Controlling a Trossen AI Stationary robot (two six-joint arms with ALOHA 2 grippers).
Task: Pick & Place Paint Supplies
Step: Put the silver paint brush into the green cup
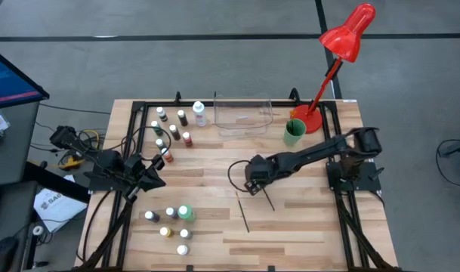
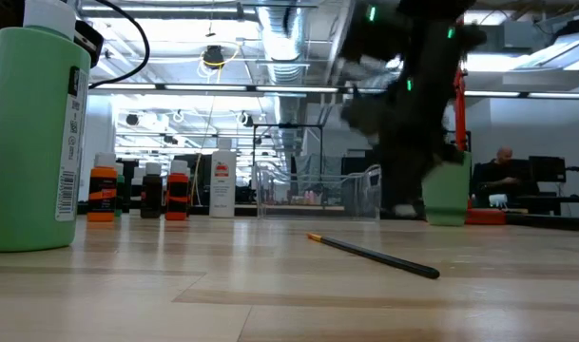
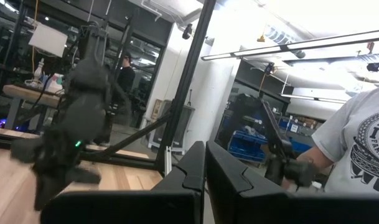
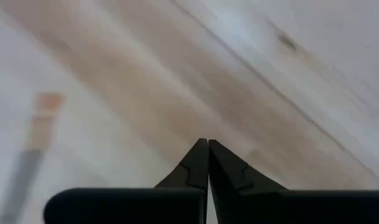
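One thin dark brush lies flat on the wooden table [image 1: 305,227], nearer the front, and another is held in my right gripper [image 1: 252,187]. My right gripper points steeply down a little above the boards, shut [image 4: 207,144] on one brush; the other [image 4: 28,155] lies off to one side of it. Several tiny white-capped bottles stand at the far left [image 1: 175,132], and several more at the near left [image 1: 168,231] beside a taller green bottle [image 1: 184,213]. My left gripper [image 1: 160,176] waits shut at the left, between the two groups.
A clear plastic tray [image 1: 243,115] stands at the far edge, with a taller white bottle [image 1: 199,113] to its left and a green cup [image 1: 293,132] to its right. A red desk lamp [image 1: 343,38] rises from its base [image 1: 311,121] at the far right. A person stands beyond the table [image 3: 357,149].
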